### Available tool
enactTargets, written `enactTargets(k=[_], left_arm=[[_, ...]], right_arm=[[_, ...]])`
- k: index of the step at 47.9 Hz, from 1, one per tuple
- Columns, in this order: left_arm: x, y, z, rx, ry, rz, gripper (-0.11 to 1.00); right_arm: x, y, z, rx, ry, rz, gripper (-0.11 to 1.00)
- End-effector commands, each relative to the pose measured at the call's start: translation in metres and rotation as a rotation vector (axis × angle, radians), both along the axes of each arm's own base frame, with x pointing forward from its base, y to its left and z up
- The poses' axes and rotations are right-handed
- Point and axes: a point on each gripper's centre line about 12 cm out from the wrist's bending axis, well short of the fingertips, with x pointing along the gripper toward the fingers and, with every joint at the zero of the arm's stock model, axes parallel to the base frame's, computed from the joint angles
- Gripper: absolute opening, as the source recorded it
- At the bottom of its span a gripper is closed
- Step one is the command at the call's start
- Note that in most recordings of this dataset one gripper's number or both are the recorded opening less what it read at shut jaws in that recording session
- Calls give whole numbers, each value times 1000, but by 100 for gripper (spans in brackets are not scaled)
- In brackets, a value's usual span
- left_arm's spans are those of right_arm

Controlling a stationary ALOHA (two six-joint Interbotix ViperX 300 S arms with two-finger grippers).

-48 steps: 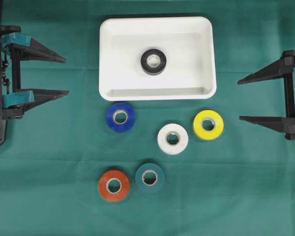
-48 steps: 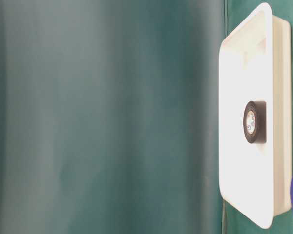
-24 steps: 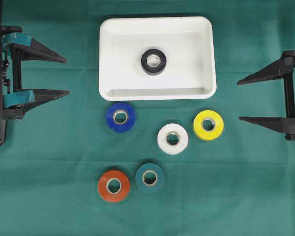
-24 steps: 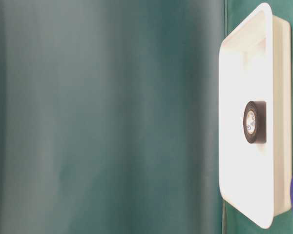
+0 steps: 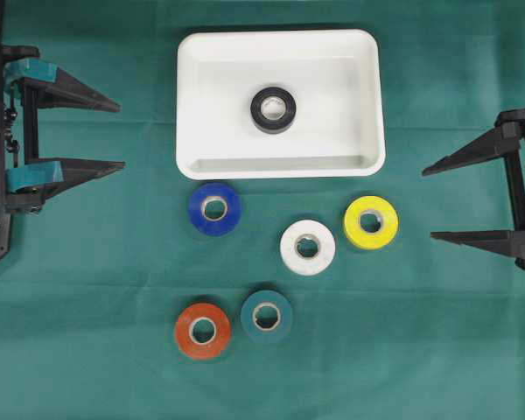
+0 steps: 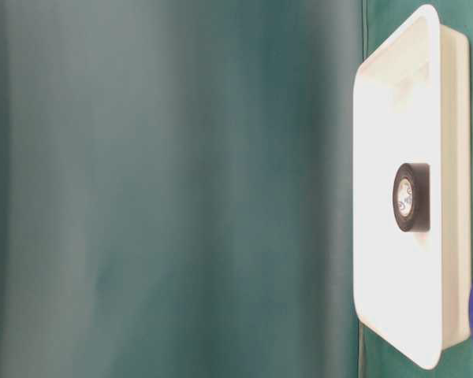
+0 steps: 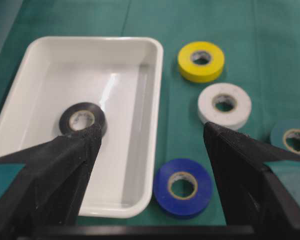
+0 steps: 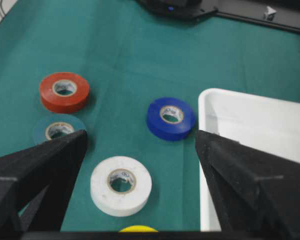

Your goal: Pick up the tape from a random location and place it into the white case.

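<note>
One green cloth (image 5: 87, 289) underneath.

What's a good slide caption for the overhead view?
Black tape roll inside the white plastic rectangular case; five coloured tape rolls wait on green cloth.

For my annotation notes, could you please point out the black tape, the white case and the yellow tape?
black tape (image 5: 273, 110), overhead view, on its upper face.
white case (image 5: 280, 39), overhead view, on the far rim.
yellow tape (image 5: 371, 222), overhead view, on its upper face.

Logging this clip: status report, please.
Left gripper and right gripper open, empty. Black tape in white case; five rolls on cloth. Nothing obstructing.
</note>
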Motion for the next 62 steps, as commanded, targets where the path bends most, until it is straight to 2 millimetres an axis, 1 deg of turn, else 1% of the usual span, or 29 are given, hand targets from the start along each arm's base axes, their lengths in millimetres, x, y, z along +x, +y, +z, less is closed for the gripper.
enactTargets(k=[1, 12, 18, 26, 38, 48, 55, 62], left_arm=[[2, -1, 8, 0, -25, -3, 82], [2, 0, 7, 0, -22, -3, 82], [2, 0, 7, 0, -25, -3, 82], [2, -1, 7, 0, -26, -4, 82], [2, -2, 7, 0, -25, -7, 82], [4, -2, 6, 1, -21, -9, 82], [5, -2, 6, -1, -17, -9, 82], [5, -1, 5, -1, -16, -7, 82]], right_arm=[[3, 1, 11, 6, -29, 1, 90], [8, 1, 15, 6, -44, 1, 90], [19, 2, 19, 1, -35, 2, 90], [35, 3, 18, -4, -3, 3, 90], [36, 3, 17, -1, 15, 2, 90], [41, 3, 7, 22, 154, -9, 90], [48, 3, -3, 54, 331, -30, 90], [56, 4, -7, 66, 490, -50, 90]])
